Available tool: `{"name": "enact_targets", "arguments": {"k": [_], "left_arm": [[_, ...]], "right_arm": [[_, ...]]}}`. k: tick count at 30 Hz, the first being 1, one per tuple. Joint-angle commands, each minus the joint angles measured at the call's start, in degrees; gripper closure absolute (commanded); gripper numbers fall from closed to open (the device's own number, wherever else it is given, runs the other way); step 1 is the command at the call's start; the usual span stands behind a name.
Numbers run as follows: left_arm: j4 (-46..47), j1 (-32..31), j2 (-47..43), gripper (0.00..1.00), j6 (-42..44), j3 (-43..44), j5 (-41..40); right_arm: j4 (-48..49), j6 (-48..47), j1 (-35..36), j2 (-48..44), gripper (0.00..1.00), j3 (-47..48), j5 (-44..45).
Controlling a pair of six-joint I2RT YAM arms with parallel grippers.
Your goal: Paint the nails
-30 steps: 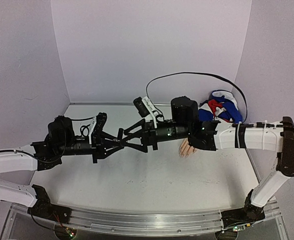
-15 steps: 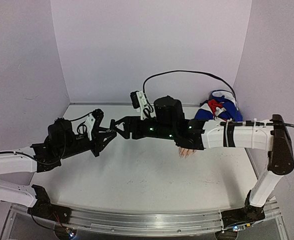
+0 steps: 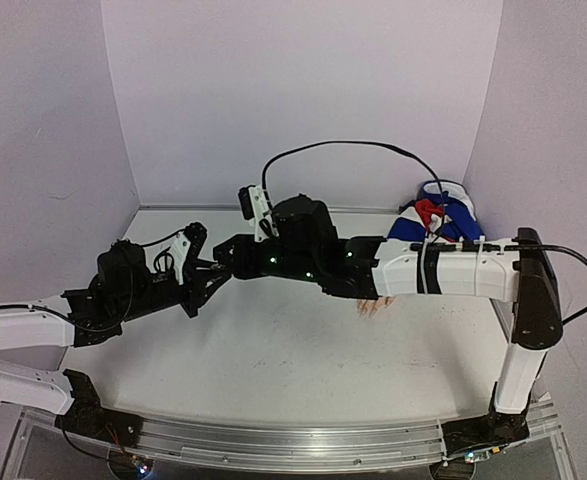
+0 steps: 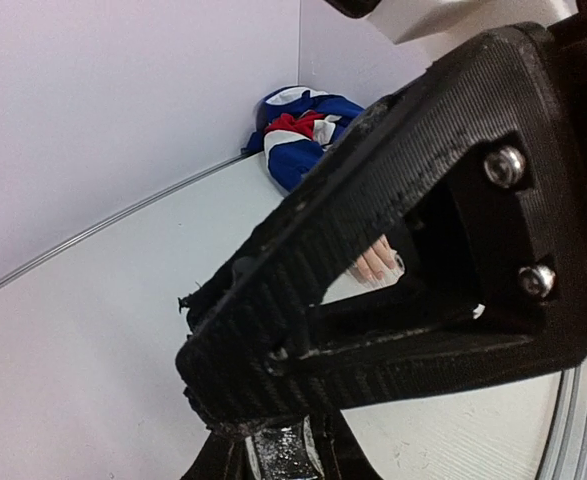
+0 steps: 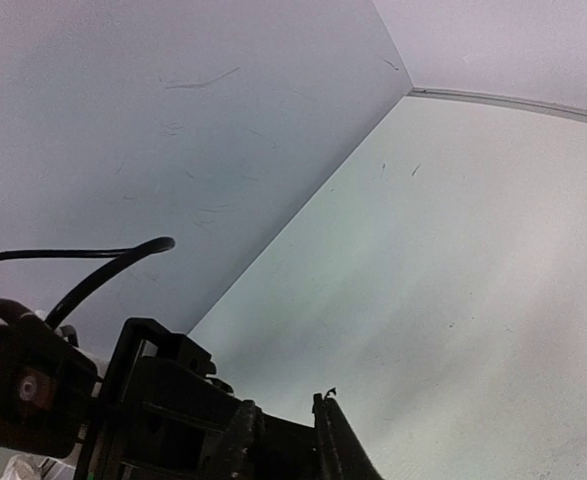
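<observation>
The pale mannequin hand (image 3: 373,306) lies palm down at the right, mostly hidden under my right arm. Its blue, white and red sleeve (image 3: 441,218) sits in the back right corner. In the left wrist view its nails (image 4: 380,264) show through a gap in the right gripper's frame. My left gripper (image 3: 205,279) is shut on a small dark glittery bottle (image 4: 283,455), held above the table at centre left. My right gripper (image 3: 225,262) reaches across to meet it. Its fingers (image 5: 338,440) are closed on the dark cap at the bottle's top.
The white table (image 3: 273,360) is walled by pale lilac panels at the back and both sides. A black cable (image 3: 353,146) arcs over the right arm. The sleeve (image 4: 298,135) lies against the back wall.
My right arm has reached further left and its jaws have closed at the bottle's top. The left gripper has drawn back a little to the left, still shut.
</observation>
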Motion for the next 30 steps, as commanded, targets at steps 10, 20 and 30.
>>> {"name": "enact_targets", "arguments": {"k": [10,20,30], "left_arm": [[2.1,0.8,1.7,1.00,-3.8,4.4,30.9],[2.9,1.0,2.2,1.00,-2.7,7.7,55.5],[2.7,0.9,0.3,1.00,-0.3,4.7,19.6]], "right_arm": [[6.5,-20.8,-2.3,-7.3,1.00,-8.0,-33.4],[6.7,-29.0,-4.6,-11.3,1.00,-14.6,-67.2],[5.9,-16.3,-4.6,-16.4,0.28,-15.3,-24.3]]}}
